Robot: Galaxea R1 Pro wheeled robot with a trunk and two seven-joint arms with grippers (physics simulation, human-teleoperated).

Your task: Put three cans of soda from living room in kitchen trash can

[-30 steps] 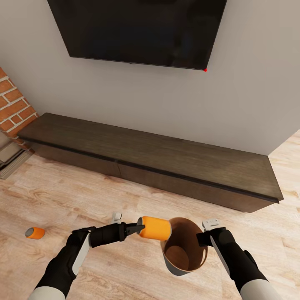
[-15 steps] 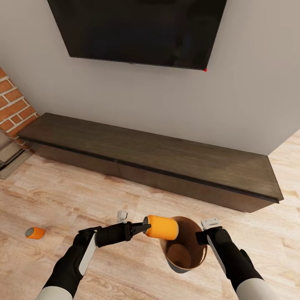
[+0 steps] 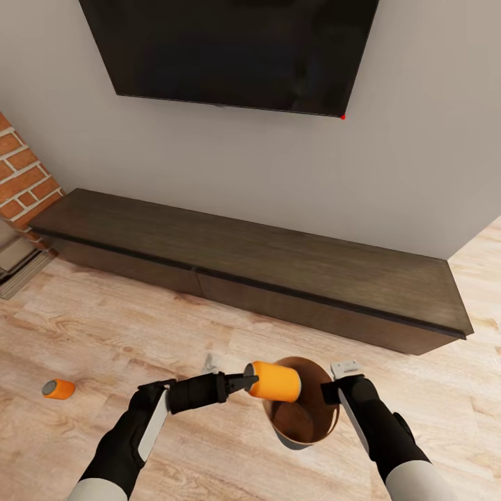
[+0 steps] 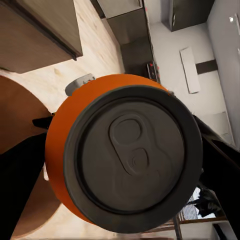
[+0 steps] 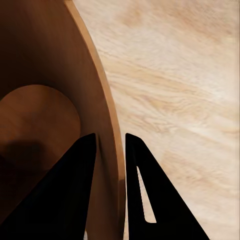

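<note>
My left gripper is shut on an orange can of soda, held on its side over the far-left rim of the trash can. The left wrist view looks straight at that can's grey end. My right gripper is shut on the bin's right rim, its black fingers pinching the copper-brown wall. The bin hangs above the floor, its brown inside visible. A second orange can lies on its side on the wood floor at the left.
A long low dark-wood cabinet runs along the wall ahead, under a black wall-hung TV. A red-brick fireplace stands at the far left. Light wood floor lies between me and the cabinet.
My left gripper has carried the can to the right, from beside the bin to over its rim. The right gripper with the bin has shifted slightly left and up.
</note>
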